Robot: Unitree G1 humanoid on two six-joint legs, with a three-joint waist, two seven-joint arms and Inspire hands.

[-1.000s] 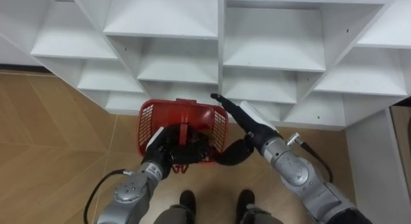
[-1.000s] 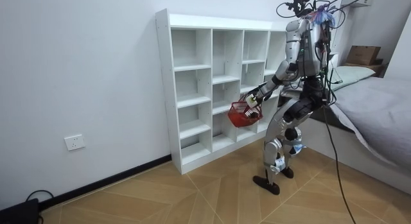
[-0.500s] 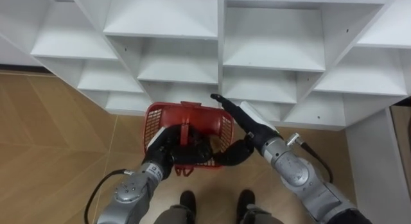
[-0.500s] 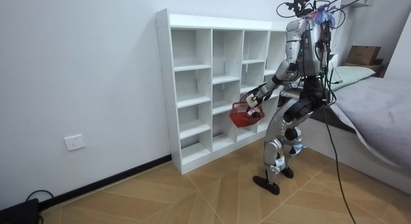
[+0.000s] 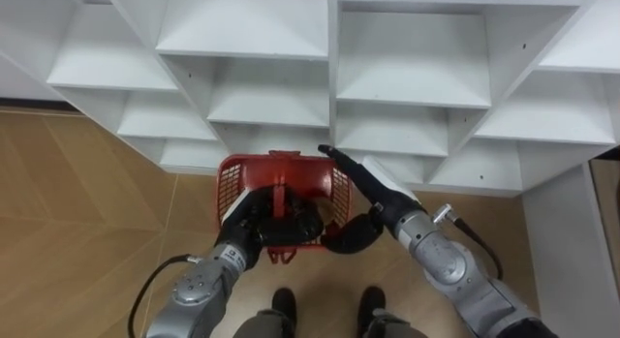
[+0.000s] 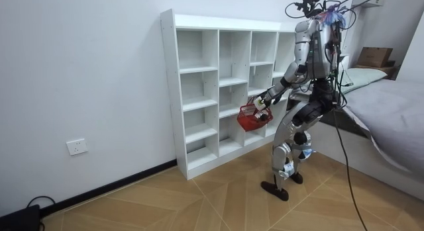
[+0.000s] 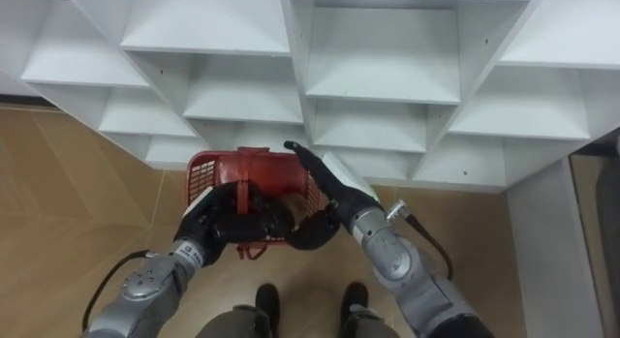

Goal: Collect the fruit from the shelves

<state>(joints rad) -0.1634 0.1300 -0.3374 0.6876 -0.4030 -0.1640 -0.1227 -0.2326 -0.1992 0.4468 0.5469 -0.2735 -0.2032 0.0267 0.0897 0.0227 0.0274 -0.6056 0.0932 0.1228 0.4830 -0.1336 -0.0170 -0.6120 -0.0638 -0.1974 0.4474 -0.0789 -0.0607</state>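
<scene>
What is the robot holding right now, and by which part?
The left hand grips the red basket by its handle; the right hand lies open by the basket's rim.

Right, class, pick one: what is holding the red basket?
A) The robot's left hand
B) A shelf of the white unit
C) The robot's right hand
A: the left hand is curled round the handle of the red basket, while the right hand stretches straight-fingered by the basket's right rim.
</scene>
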